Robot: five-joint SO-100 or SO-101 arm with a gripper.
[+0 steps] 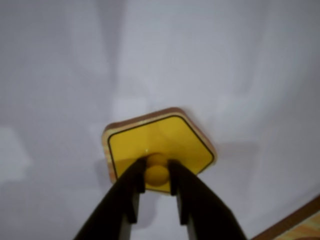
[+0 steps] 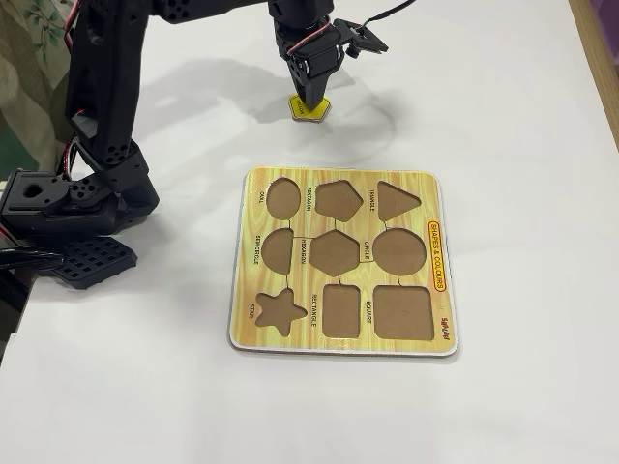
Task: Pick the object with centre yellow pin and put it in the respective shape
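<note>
A yellow pentagon-shaped wooden piece (image 1: pixel 165 140) with a yellow centre pin (image 1: pixel 157 170) lies on the white table. In the fixed view the piece (image 2: pixel 308 108) sits beyond the far edge of the puzzle board. My gripper (image 1: pixel 157 176) comes in from the bottom of the wrist view, and its two black fingers (image 1: pixel 131 184) press on either side of the pin. In the fixed view the gripper (image 2: pixel 309 97) points straight down onto the piece. The board's pentagon recess (image 2: pixel 338 199) is in the top row, middle.
The wooden puzzle board (image 2: pixel 253 259) lies in the middle of the table with several empty shape recesses. Its corner shows at the bottom right of the wrist view (image 1: pixel 295 225). The arm's black base (image 2: pixel 73 208) stands at the left in the fixed view.
</note>
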